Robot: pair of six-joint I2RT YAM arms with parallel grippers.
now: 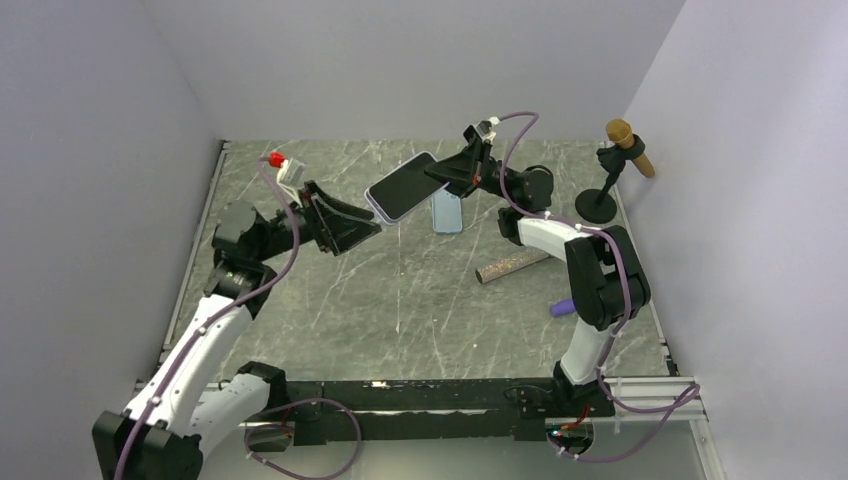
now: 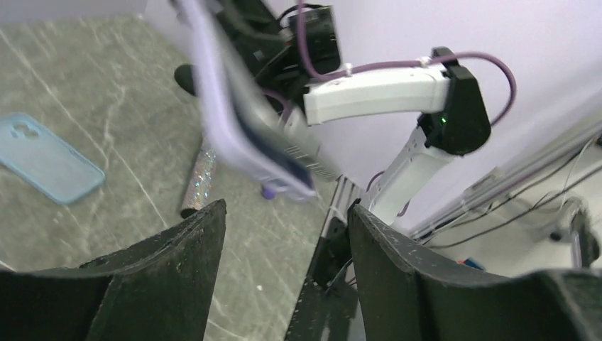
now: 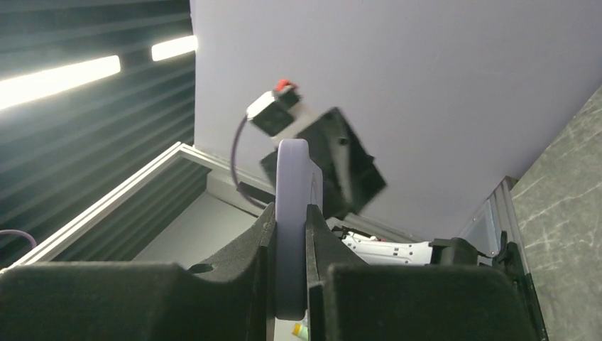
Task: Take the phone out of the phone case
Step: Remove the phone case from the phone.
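Note:
The phone has a dark screen and sits in what looks like a lilac case. It is held tilted in the air above the table. My right gripper is shut on its far right edge, and the right wrist view shows the lilac edge clamped between the pads. My left gripper is open and empty, just below and left of the phone's lower corner. In the left wrist view the phone hangs just beyond the open fingers, not touching them.
An empty light blue case lies flat on the table under the phone, also in the left wrist view. A glittery tube and a small purple object lie at the right. A microphone on a stand stands at the far right.

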